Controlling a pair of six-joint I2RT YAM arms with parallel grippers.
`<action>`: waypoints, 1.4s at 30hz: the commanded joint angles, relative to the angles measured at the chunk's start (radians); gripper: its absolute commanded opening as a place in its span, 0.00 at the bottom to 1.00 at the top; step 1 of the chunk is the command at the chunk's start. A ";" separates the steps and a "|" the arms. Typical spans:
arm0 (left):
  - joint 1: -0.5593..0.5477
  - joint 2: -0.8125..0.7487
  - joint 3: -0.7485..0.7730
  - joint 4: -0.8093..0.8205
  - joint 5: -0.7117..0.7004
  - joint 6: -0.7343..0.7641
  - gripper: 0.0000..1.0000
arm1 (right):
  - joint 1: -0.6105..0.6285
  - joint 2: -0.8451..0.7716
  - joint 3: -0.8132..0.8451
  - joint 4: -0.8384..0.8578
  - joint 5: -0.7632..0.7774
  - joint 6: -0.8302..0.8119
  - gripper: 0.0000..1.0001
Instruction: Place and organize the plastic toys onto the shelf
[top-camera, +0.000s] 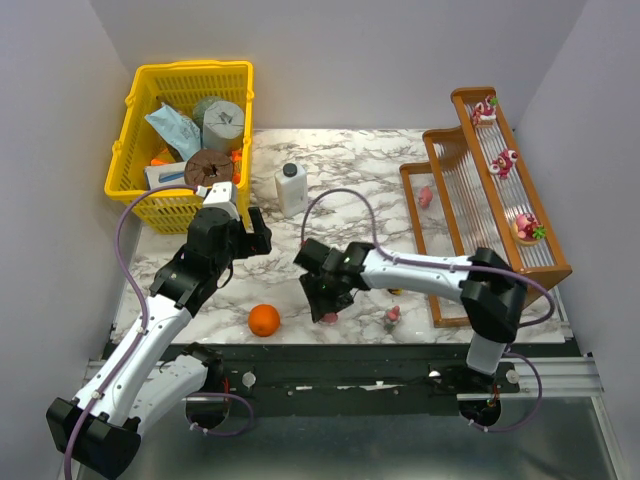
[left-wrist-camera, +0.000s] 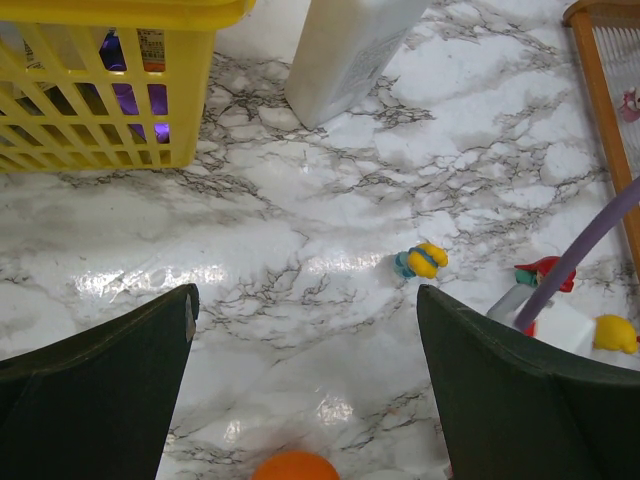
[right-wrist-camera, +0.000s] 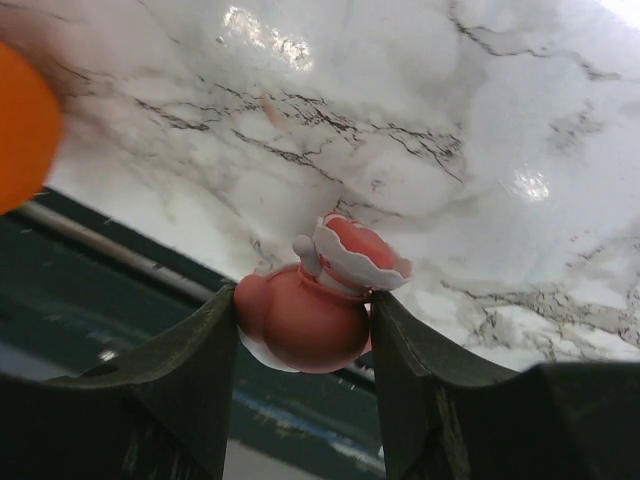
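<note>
The right gripper (right-wrist-camera: 305, 335) is pinching a pink toy (right-wrist-camera: 320, 300), one finger pressed to each side of it, low over the marble table (top-camera: 350, 170) near its front edge. From above, the ball (top-camera: 264, 320) lies at the gripper's 8 o'clock, near but apart from it. A second toy (top-camera: 393, 316) stands on the table at its 4 o'clock. At 2 o'clock is the shelf (top-camera: 553, 270), with three red-and-white toys (top-camera: 503, 160) spaced along its top tier and a pink one (top-camera: 426, 196) on its lowest. At 10 o'clock hangs the left gripper (top-camera: 245, 235), its fingers spread wide with nothing between them. Its own camera shows a yellow-and-blue toy (left-wrist-camera: 421, 260) lying on the marble ahead of the fingers at 1 o'clock. A red toy (left-wrist-camera: 545, 270) and a yellow toy (left-wrist-camera: 613, 333) lie farther right. The bottle (top-camera: 291, 188) stands at the left gripper's 1 o'clock and the basket (top-camera: 190, 70) at its 11 o'clock.
</note>
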 joint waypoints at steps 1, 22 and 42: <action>-0.002 -0.007 0.004 -0.001 0.010 -0.003 0.99 | -0.128 -0.147 -0.024 -0.024 -0.309 0.056 0.08; -0.001 -0.024 0.011 -0.008 0.004 -0.011 0.99 | -0.235 -0.012 -0.146 0.214 -0.860 0.353 0.14; -0.001 -0.024 -0.006 -0.010 0.010 -0.027 0.99 | -0.291 0.098 -0.218 0.325 -0.911 0.473 0.35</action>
